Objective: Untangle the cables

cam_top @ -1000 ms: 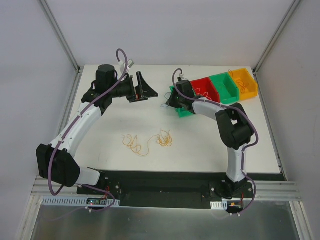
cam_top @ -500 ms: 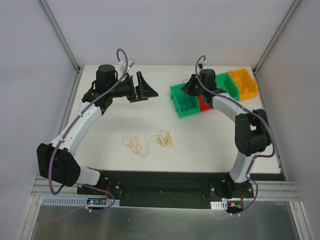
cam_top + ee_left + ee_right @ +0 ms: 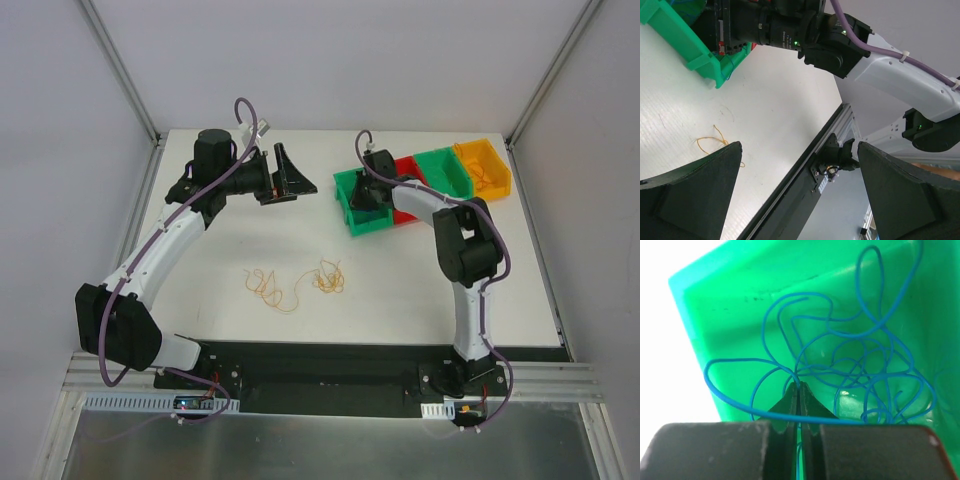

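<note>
Thin blue cables [image 3: 860,365] lie curled in a green bin [image 3: 715,305]. My right gripper [image 3: 800,387] hangs over this bin, shut on one blue strand that runs between its tips. From above, the right gripper [image 3: 366,196] sits in the leftmost green bin [image 3: 350,213]. Two loose bunches of orange-yellow cables [image 3: 266,286] [image 3: 331,277] lie on the white table in front of both arms. My left gripper [image 3: 292,180] hovers open at the back of the table, nothing between its fingers [image 3: 695,200]. An orange-yellow strand [image 3: 715,144] shows beside its left finger.
A red bin [image 3: 408,196], a second green bin [image 3: 446,172] and an orange bin [image 3: 484,166] line up to the right of the first bin. The black base rail [image 3: 330,360] runs along the near edge. Frame posts stand at the back corners.
The right arm swung up and to the right over the bins half a second ago, then came back down into the leftmost green bin. The left arm stayed put.
</note>
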